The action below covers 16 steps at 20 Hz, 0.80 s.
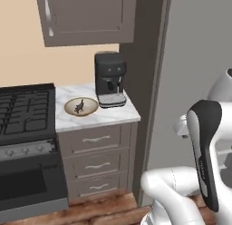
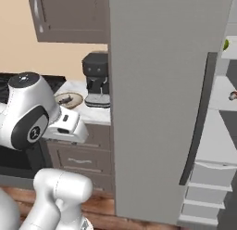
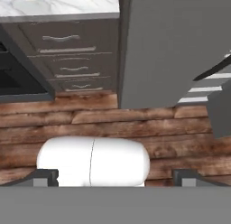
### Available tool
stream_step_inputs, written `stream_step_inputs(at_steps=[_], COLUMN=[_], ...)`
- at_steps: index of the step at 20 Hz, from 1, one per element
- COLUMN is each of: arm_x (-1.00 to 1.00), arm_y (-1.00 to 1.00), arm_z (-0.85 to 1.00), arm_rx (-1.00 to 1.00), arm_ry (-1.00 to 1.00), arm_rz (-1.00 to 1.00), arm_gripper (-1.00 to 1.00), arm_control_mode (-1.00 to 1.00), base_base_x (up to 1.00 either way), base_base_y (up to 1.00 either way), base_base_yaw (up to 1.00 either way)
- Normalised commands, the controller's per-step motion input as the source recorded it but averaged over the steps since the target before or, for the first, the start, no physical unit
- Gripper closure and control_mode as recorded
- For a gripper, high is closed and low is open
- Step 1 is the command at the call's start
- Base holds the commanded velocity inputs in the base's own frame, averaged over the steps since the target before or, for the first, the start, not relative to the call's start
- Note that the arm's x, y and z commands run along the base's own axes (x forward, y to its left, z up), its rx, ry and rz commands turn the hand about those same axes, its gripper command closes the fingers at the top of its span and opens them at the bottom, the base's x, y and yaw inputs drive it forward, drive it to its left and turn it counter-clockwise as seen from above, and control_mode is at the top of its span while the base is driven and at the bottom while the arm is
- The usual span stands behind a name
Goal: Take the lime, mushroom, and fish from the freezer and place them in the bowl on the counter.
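**Freezer door standing open, gripper empty above the floor**

Freezer (image 2: pixel 157 99) is taking up the right of the scene; its broad grey left door is shut, with the long dark handle (image 2: pixel 200 118) running down its edge; where the right door is open, pale shelves (image 2: pixel 217 145) are showing, with a small green item (image 2: pixel 226 43) sitting high up and a small reddish item (image 2: pixel 233 95) lying lower, both too small to identify.

Counter (image 1: pixel 97 115) of white veined marble is lying left of the freezer, over 3 dark brown drawers (image 1: pixel 96 164) with curved silver handles; a black stove (image 1: pixel 25 113) is adjoining it on the left, and a brown wall cabinet (image 1: pixel 86 17) is hanging above.

Coffee machine (image 1: pixel 110 79) is standing at the back right of the counter, beside the bowl.

Bowl (image 1: pixel 81 106) is resting on the counter just left of the coffee machine; a small dark thing (image 1: pixel 79 106) is lying inside, its kind unclear.

Gripper (image 3: pixel 115 175) is pointing down at the wooden floor (image 3: pixel 90 123); its fingertips (image 3: pixel 45 175) are spread wide apart at the bottom corners of the hand view, grasping nothing.
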Motion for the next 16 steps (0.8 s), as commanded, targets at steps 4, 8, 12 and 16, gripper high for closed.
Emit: stream_step_inputs(at_steps=[4,8,12,16], arm_x=[0.0,0.0,0.0,0.0], arm_y=[0.0,0.0,0.0,0.0], arm_z=[0.0,0.0,0.0,0.0], arm_rx=[0.0,0.0,0.0,0.0], arm_ry=[0.0,0.0,0.0,0.0], arm_rz=[0.0,0.0,0.0,0.0], arm_gripper=[-1.0,-1.0,-1.0,-1.0], arm_control_mode=[1.0,1.0,1.0,1.0], base_base_x=[0.13,0.21,0.34,0.45], base_base_y=[-0.83,-0.57,-0.51,-0.4], base_base_yaw=[-0.03,0.0,0.01,0.04])
